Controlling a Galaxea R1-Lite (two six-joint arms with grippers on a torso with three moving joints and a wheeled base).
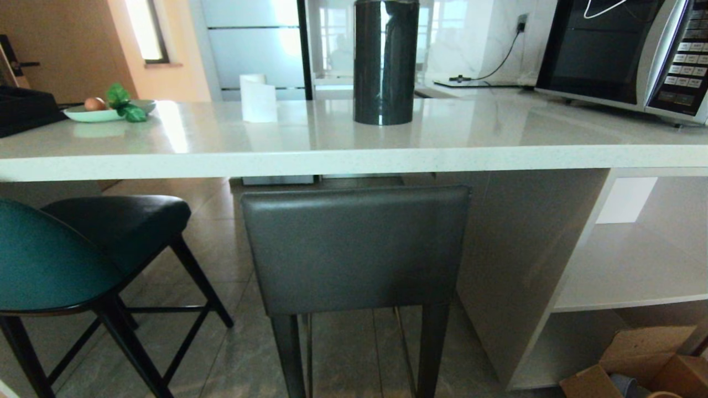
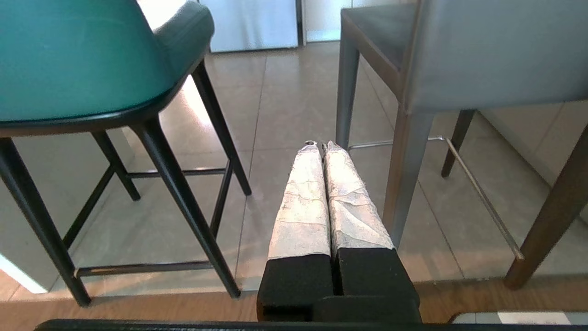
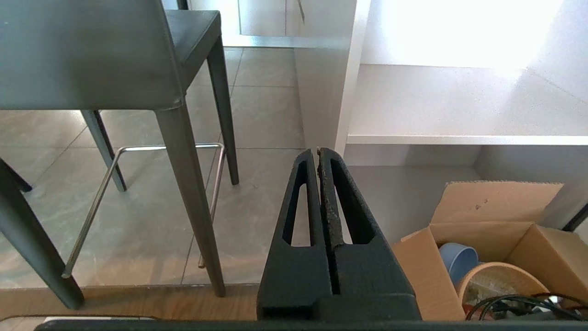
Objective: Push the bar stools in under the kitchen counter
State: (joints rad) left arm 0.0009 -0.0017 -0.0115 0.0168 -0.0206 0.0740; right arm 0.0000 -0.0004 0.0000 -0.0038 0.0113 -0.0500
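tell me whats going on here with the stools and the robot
The robot faces the kitchen counter with two bar stools before it. The dark grey stool stands straight ahead, its back just below the counter's edge; the teal stool stands to the left, further out. Neither arm touches a stool: the left end effector and the right end effector are both shut, empty and held low above the floor. A microwave and a dark cylinder sit on the counter.

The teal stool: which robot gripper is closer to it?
Left. The shut left gripper hangs low beside the teal stool; the right gripper is beyond the grey stool.
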